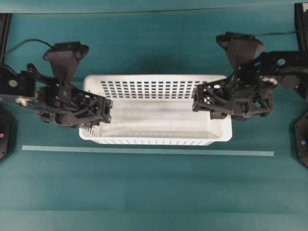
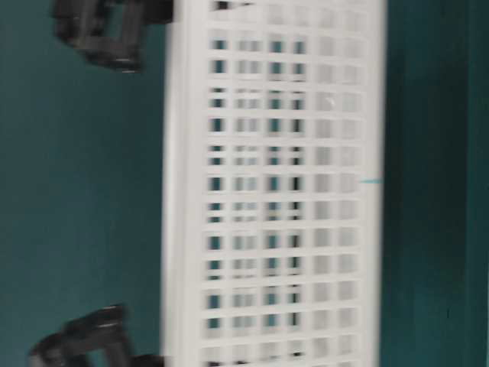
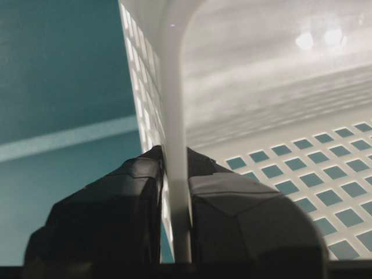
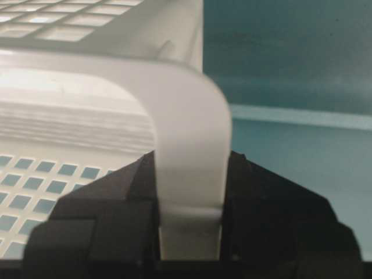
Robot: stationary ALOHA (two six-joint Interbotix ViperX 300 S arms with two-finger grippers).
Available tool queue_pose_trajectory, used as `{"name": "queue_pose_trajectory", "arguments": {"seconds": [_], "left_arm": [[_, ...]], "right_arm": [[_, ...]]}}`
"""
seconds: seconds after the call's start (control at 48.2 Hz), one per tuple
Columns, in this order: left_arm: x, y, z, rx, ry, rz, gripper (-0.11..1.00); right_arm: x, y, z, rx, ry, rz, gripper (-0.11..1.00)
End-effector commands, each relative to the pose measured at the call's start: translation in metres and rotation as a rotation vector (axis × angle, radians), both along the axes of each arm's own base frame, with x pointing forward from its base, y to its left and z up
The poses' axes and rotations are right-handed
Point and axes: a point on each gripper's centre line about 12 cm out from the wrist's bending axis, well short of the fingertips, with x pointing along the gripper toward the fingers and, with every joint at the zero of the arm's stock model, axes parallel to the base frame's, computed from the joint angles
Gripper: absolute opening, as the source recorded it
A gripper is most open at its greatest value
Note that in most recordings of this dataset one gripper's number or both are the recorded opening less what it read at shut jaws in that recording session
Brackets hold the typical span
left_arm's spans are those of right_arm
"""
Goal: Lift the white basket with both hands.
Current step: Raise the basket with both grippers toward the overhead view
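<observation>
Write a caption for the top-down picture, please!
Two grippers, left gripper and right gripper, clamp opposite ends of the white basket.

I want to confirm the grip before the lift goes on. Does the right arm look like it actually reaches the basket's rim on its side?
Yes, apparently. The right gripper is shut on the white basket, its fingers either side of the rim.

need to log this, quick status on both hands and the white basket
Left hand shut on white basket rim, left end. Right hand shut on rim, right end. Basket empty, nothing in the way. Pale tape line in front.
</observation>
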Motion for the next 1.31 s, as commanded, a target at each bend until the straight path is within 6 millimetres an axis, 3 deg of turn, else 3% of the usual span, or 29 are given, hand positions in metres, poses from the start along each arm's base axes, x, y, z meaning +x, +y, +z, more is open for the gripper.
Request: {"name": "queue_pose_trajectory", "arguments": {"seconds": [0.0, 0.373, 0.912, 1.285], "left_arm": [[0.003, -0.001, 0.038, 0.014, -0.073, -0.016, 0.06], [-0.011, -0.001, 0.112, 0.019, -0.16, -0.008, 0.06], [-0.017, -0.001, 0.19, 0.029, -0.276, -0.01, 0.06], [-0.028, -0.001, 0.234, 0.04, -0.332, -0.019, 0.06]], "right_arm": [[0.007, 0.0, 0.019, -0.006, -0.034, 0.023, 0.18], [0.001, 0.001, 0.091, -0.008, -0.066, 0.044, 0.18], [-0.006, 0.003, 0.173, -0.03, -0.204, 0.052, 0.18], [-0.011, 0.011, 0.208, -0.036, -0.253, 0.083, 0.18]]}}
